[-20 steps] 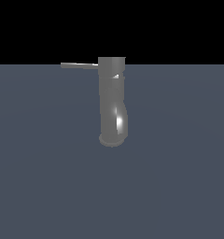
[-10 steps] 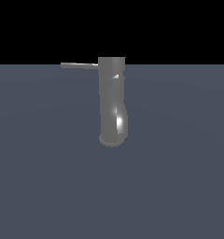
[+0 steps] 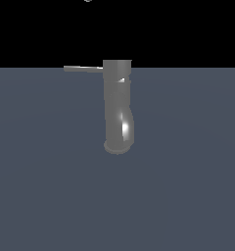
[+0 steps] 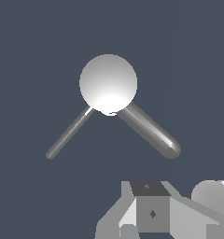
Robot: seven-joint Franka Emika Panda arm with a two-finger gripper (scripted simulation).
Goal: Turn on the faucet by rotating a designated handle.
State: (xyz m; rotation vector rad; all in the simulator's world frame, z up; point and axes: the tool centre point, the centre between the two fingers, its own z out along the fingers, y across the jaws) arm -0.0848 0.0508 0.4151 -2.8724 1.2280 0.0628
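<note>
1. One faucet (image 3: 118, 108) stands upright on the grey floor (image 3: 41, 196); in the exterior view its top ends at the black background.
2. Its thin handle (image 3: 83, 68) juts toward the exterior view's left, near the top.
3. From the wrist view, the gripper (image 4: 153, 214) is cut off at the frame edge; whether its fingers are spread or closed cannot be told.

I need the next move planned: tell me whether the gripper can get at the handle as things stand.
Probably yes. In the wrist view the handle juts clear of the faucet, nothing lying between it and the gripper.
</note>
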